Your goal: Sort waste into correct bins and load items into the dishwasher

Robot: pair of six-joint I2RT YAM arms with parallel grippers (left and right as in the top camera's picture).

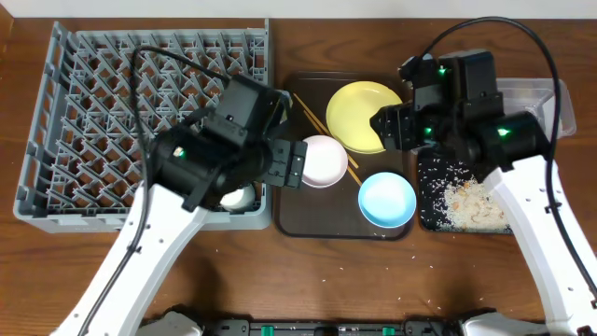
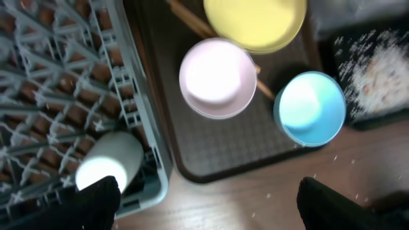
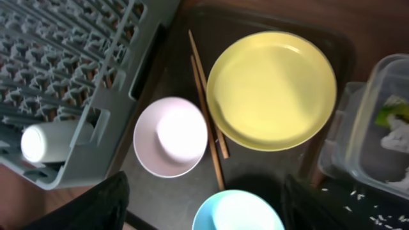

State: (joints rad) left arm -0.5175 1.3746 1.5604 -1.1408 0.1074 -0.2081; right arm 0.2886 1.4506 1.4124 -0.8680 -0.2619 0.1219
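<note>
Nearness settles which arm takes what. On the brown tray (image 1: 317, 217) in the middle of the tabletop, the white bowl (image 1: 324, 161) sits mouth-up on the left half. The left jaws hang just at its left rim, over the seam between the tray and the right wall of the dish rack (image 1: 37, 140). In the left wrist view both fingers show at the bottom corners, spread wide with nothing between them. The bowl lies straight ahead of them, toward the right edge of the tabletop.

The right jaws hover at the right rim of the yellow plate (image 1: 366, 117), on the far half of the tray. They too are spread and empty, with the plate ahead of them toward the left.

The chopsticks (image 1: 317, 119) have their long axis on a diagonal, from the tray's far-left corner toward its middle. They pass between bowl and plate, close against the plate's left rim; whether their ends run under it I cannot tell. The light blue bowl (image 1: 387, 199) sits at the tray's near-right corner, nearer the right arm.

By my reading the white bowl belongs to the left arm, since the rack is just beside it and the carry is short. The small white cup (image 1: 238, 197) lies on its side in the rack's near-right corner. Rice scraps (image 1: 471, 201) lie in the black tray (image 1: 422, 224) beside the brown one. The wrapper (image 3: 386, 115) and crumpled paper (image 3: 393, 137) sit in the clear tub (image 1: 536, 93) at the far right.
</note>
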